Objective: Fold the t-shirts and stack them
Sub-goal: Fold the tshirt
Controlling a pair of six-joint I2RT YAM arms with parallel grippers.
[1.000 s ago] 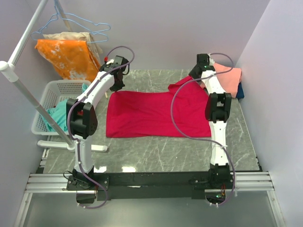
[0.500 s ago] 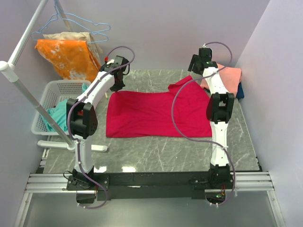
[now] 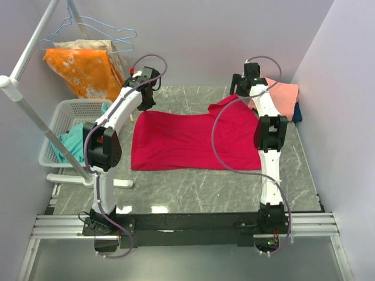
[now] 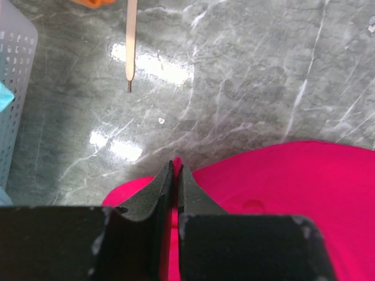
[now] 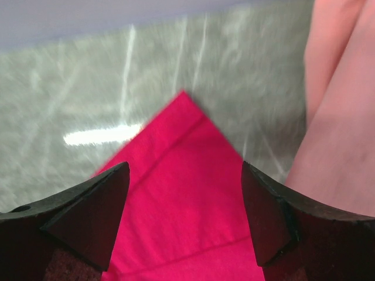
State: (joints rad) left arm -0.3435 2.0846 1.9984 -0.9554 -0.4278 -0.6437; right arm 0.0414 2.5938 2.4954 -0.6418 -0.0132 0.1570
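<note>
crimson tee (image 3: pixel 193 140): spread flat mid-table (image 3: pixel 193 187), not yet folded.
salmon tee (image 3: pixel 284 93), dark blue tee (image 3: pixel 297 111): piled at far right corner, salmon on top; folded or not, could not tell.
left gripper (image 4: pixel 176 170): pinched closed on crimson tee's far-left corner.
right gripper (image 5: pixel 184 170): spread wide, empty, above far-right sleeve tip.
change: right wrist turned nearly in place beside salmon tee; left arm unmoved.

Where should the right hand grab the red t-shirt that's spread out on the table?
Take the pointed sleeve corner of the red t-shirt, coming straight down from above. Its tip lies flat on the table, apart from the pink shirt beside it, and the right hand hovers open just over it.
</note>
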